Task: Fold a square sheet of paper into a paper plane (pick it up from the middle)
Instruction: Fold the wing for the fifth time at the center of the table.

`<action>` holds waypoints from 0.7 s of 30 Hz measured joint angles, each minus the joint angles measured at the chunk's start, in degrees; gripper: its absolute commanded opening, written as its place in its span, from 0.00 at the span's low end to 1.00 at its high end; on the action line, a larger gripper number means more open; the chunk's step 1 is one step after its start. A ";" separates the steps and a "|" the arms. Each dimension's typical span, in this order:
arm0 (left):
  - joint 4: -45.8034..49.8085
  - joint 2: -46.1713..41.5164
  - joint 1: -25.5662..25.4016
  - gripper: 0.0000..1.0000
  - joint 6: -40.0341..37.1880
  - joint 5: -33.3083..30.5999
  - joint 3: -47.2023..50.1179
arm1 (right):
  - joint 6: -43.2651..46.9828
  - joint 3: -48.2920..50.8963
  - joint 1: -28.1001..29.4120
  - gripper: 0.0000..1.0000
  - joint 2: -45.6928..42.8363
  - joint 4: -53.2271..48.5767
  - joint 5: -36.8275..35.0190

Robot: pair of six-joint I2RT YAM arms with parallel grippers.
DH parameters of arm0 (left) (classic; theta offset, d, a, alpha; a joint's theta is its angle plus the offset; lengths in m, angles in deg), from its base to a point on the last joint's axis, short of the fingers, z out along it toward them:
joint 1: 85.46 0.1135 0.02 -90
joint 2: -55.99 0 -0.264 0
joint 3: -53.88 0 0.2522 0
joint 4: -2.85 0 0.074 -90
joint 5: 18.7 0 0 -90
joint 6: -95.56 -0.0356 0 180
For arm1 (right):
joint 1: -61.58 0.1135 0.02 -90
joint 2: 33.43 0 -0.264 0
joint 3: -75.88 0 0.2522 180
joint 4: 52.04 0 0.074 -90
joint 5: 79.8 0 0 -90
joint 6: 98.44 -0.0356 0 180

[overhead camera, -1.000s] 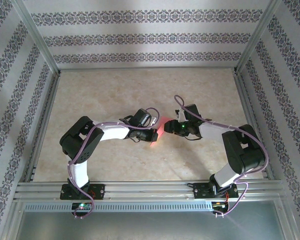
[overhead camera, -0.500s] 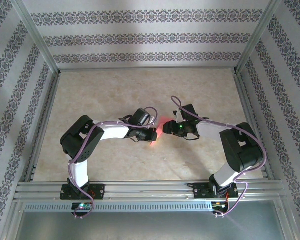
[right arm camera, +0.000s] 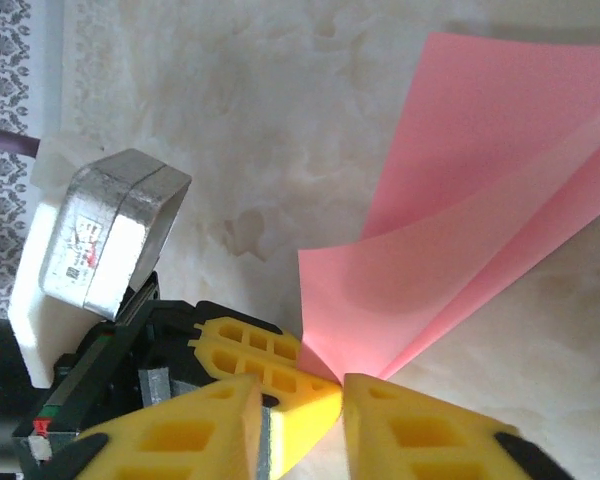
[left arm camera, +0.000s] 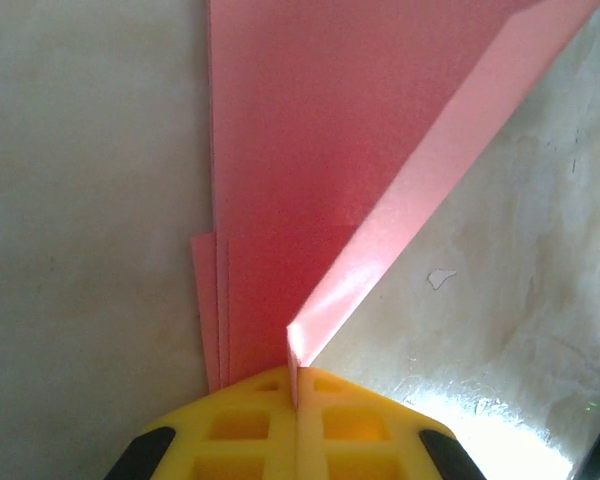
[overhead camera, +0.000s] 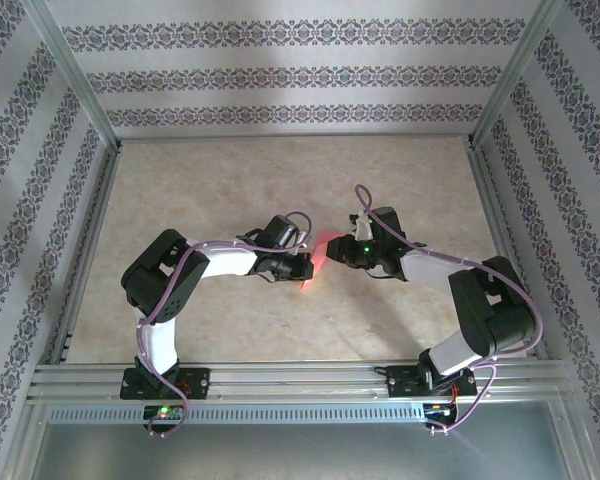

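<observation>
The square sheet of paper [left arm camera: 310, 150] is pink-red and folded into several layers that fan out from a pinched corner. My left gripper [left arm camera: 297, 392] is shut on that corner, with one flap rising off the table to the right. In the top view the paper [overhead camera: 321, 252] sits between the left gripper [overhead camera: 305, 270] and the right gripper [overhead camera: 338, 250] at mid-table. In the right wrist view the paper [right arm camera: 460, 230] spreads up and to the right. My right gripper [right arm camera: 300, 392] stands open, its yellow fingers either side of the left gripper's fingertips [right arm camera: 265, 365] and the paper's corner.
The beige marbled tabletop [overhead camera: 230, 190] is boxed in by aluminium frame rails [overhead camera: 280, 375] and patterned walls. The left wrist's silver camera housing [right arm camera: 105, 235] sits close to the right gripper. Purple cables loop over both arms.
The right wrist has shifted slightly toward the far side and its jaws have narrowed. Less of the pink paper shows between the grippers. The left gripper stays shut on the paper.
</observation>
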 measured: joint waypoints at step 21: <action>-1.22 0.22 0.85 0.00 3.13 1.05 0.50 | -2.45 -5.33 1.20 0.17 11.50 2.62 2.89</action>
